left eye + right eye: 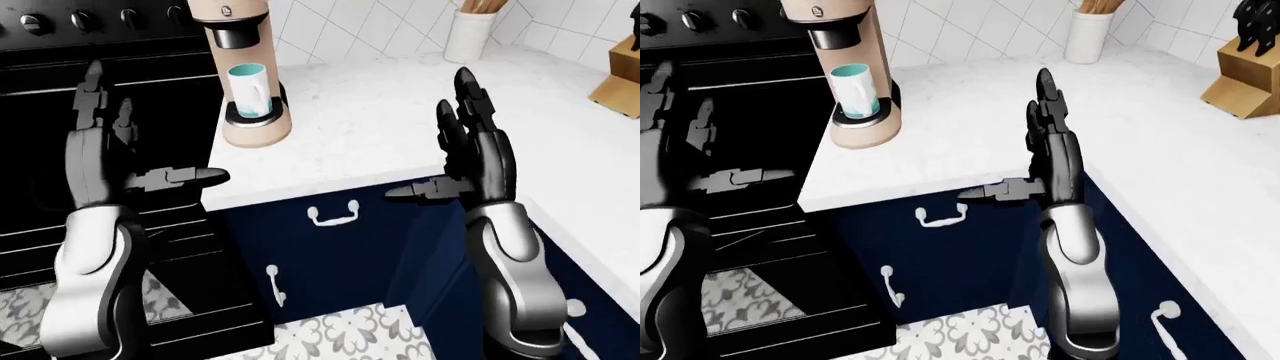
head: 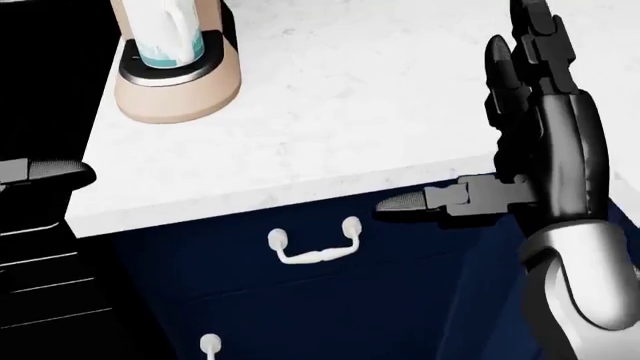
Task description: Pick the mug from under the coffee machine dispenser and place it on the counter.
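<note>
A white mug with a teal inside (image 1: pixel 248 91) stands upright on the drip tray of a tan coffee machine (image 1: pixel 250 127), under its dark dispenser, at the left end of the white counter (image 1: pixel 400 127). It also shows in the right-eye view (image 1: pixel 854 91). My left hand (image 1: pixel 120 142) is open, fingers up, in front of the black stove, left of and below the mug. My right hand (image 1: pixel 460 142) is open, fingers up, thumb pointing left, over the counter's edge, right of the machine. Neither hand touches the mug.
A black stove (image 1: pixel 100 90) with knobs fills the left. Navy cabinets with white handles (image 1: pixel 335 214) sit under the counter. A white utensil holder (image 1: pixel 468 34) stands by the tiled wall, and a wooden knife block (image 1: pixel 1240 82) at the right edge.
</note>
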You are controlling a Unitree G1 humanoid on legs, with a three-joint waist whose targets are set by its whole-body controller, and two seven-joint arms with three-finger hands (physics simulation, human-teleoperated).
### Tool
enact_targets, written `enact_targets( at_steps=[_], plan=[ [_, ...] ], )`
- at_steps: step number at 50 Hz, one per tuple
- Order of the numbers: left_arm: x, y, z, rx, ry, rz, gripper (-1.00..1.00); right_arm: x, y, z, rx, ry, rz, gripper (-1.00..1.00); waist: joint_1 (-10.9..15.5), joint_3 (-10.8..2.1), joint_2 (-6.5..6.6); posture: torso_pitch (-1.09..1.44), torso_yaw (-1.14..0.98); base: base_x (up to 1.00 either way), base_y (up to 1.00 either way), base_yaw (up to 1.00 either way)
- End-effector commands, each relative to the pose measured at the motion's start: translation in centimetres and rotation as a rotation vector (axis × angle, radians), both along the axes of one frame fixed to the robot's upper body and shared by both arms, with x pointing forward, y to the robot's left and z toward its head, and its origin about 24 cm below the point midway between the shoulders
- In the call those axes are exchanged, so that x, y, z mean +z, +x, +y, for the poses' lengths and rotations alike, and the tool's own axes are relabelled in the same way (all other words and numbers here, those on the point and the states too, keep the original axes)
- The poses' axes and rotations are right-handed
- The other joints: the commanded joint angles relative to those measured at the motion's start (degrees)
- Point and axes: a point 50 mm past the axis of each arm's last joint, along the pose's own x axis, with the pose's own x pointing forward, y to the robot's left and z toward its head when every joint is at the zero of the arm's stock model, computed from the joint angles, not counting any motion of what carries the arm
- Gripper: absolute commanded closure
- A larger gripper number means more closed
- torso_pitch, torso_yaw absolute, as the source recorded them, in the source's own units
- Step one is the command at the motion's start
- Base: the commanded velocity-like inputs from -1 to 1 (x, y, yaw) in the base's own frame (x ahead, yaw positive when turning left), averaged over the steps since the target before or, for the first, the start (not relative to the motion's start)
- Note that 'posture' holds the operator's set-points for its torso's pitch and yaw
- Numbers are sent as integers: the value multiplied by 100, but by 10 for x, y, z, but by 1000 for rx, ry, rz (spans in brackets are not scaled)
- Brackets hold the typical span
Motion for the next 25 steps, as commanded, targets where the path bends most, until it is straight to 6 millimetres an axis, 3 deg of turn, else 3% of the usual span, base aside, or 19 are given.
enact_targets(
  at_steps=[1,7,9,10,11,13,19,21,23,24,25],
  plan=[
    [16,-5,-5,-17,24,-88,-100,19,-6,-3,-15,-6,-102,-100,-26,-124,37,0,0,13,3,0],
    [15,-4,-3,-8,29,-88,-100,18,-6,-3,-15,-7,-102,-100,4,-104,-307,0,0,13,3,0],
    [14,-4,-3,-7,29,-87,-100,18,-6,-3,-15,-6,-102,-100,25,-130,-535,0,0,12,3,0],
    [14,-4,-3,-7,28,-86,-100,18,-6,-3,-15,-7,-103,-100,25,-188,-729,0,0,12,3,0],
    [15,-4,-3,-5,25,-87,-100,19,-6,-3,-15,-6,-103,-100,0,-175,-615,0,0,12,3,0],
    [15,-4,-3,-6,24,-87,-100,19,-6,-3,-14,-6,-104,-100,-13,-146,-631,0,0,12,3,0],
    [18,-4,-3,-5,22,-90,-100,20,-7,-2,-11,-7,-106,-100,-46,-84,-328,0,0,13,3,0],
    [17,-5,-3,-6,22,-90,-100,20,-7,-2,-10,-7,-105,-100,-65,-80,-169,0,0,13,9,0],
    [18,-5,-3,-7,22,-91,-100,21,-7,-2,-9,-6,-106,-100,-93,-191,170,0,0,13,9,0],
    [18,-5,-3,-8,22,-91,-100,21,-7,-2,-9,-6,-106,-100,-69,-184,64,0,0,13,9,0],
    [18,-5,-3,-8,21,-91,-100,22,-8,-2,-9,-6,-107,-100,-40,-141,58,0,0,13,9,0]
  ],
)
